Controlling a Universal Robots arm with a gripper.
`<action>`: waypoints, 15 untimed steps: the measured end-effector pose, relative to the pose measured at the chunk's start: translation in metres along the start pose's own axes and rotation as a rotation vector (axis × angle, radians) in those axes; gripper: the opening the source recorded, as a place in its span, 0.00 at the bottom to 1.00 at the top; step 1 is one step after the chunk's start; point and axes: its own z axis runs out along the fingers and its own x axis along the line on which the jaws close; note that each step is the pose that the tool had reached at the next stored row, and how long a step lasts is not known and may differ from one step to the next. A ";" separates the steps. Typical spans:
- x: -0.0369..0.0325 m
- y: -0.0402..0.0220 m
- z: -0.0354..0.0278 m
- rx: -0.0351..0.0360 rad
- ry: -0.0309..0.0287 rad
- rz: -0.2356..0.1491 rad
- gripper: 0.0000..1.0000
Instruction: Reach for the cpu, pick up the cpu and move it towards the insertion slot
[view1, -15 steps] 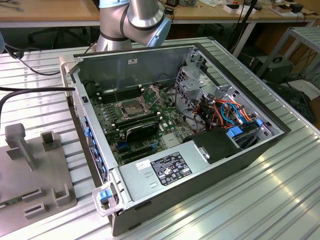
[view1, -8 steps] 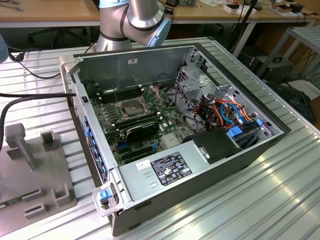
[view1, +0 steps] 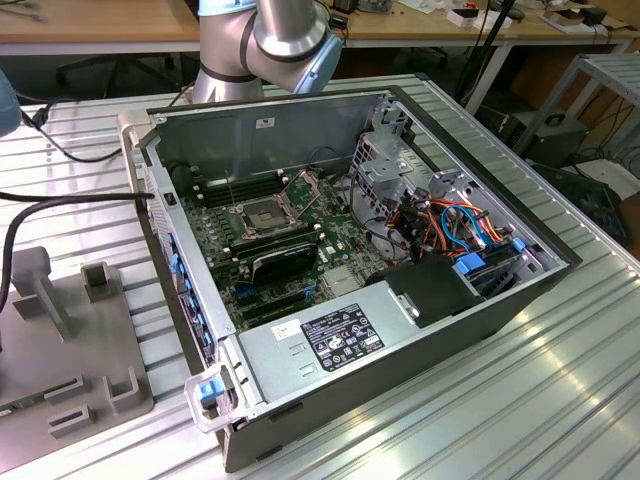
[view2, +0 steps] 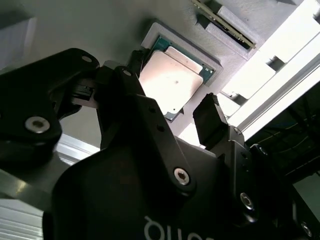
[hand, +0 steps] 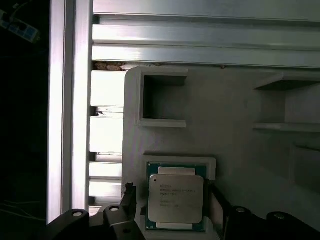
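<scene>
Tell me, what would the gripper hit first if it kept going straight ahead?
Probably the cpu, lying in its grey holder straight ahead of the gripper, framed by the open jaws. Depth is hard to judge, so the gap is unclear.

The exterior view looks obliquely down, from afar, on the computer case (view1: 350, 250) atop the counter (view1: 560, 400). Both wrist views peer closely past the tool (view2: 172, 82) at the cpu (hand: 176, 199).

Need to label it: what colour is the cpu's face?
The cpu is pale silver-beige, green-edged; clearest in the first wrist view.
</scene>
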 end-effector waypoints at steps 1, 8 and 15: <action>-0.0001 0.0000 0.0006 0.0001 0.0000 0.006 0.68; -0.0028 0.0005 0.0022 0.0000 0.0003 0.038 0.68; -0.0033 0.0019 0.0022 0.0000 0.0004 0.038 0.68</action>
